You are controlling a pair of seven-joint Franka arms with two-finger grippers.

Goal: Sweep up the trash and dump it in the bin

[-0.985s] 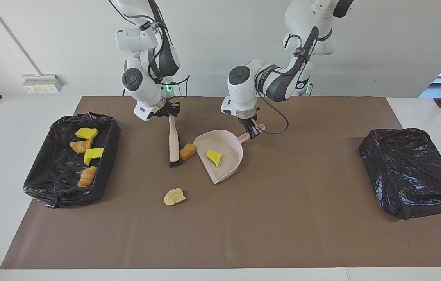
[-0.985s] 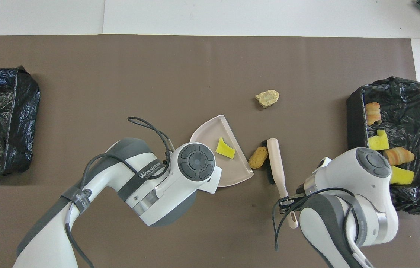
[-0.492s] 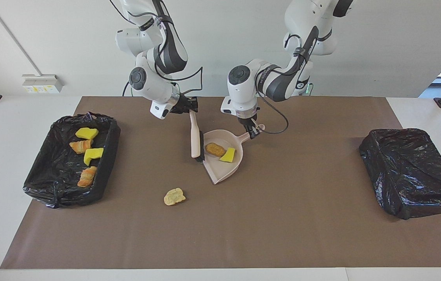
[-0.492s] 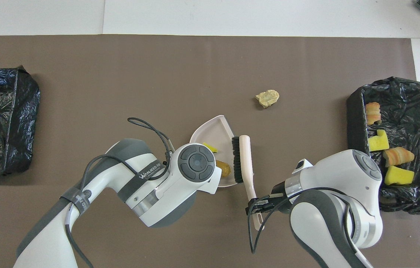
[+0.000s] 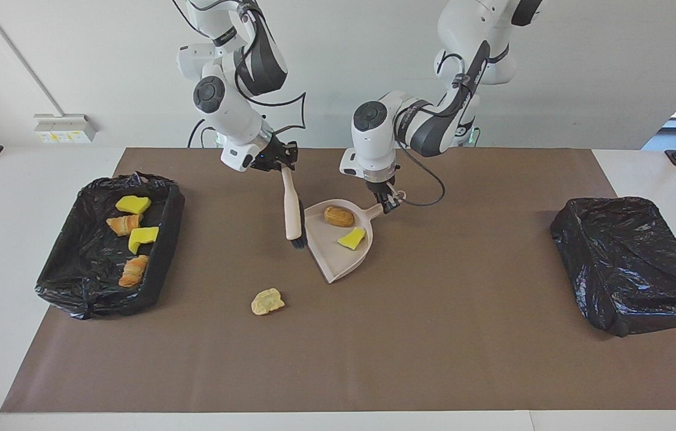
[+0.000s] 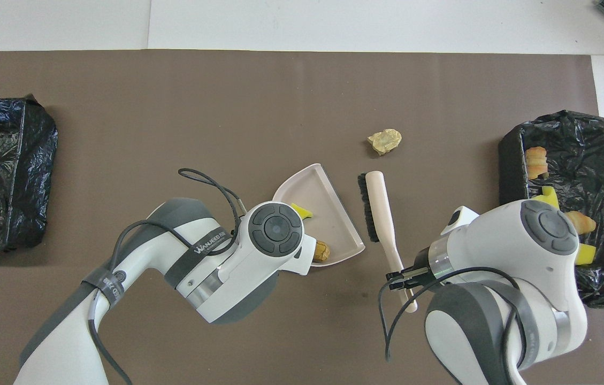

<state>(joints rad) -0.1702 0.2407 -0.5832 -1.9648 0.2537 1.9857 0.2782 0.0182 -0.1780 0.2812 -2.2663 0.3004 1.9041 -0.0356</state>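
Trash (image 5: 339, 216) in dustpan (image 5: 330, 263), beside brush (image 5: 293, 211)

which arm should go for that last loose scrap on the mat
Right, probably. The right gripper is shut on the brush, and the loose tan scrap lies on the brush's side of the dustpan. The left gripper is shut on the dustpan's handle, steadying the pan that holds two pieces.

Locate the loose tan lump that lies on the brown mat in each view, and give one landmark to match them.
Facing view: the tan lump lies low, left of centre, below the brush and dustpan.
Overhead view: the lump lies high, right of centre, above the brush.
Shared landmark: the bin with trash in it, at the right arm's end of the table.
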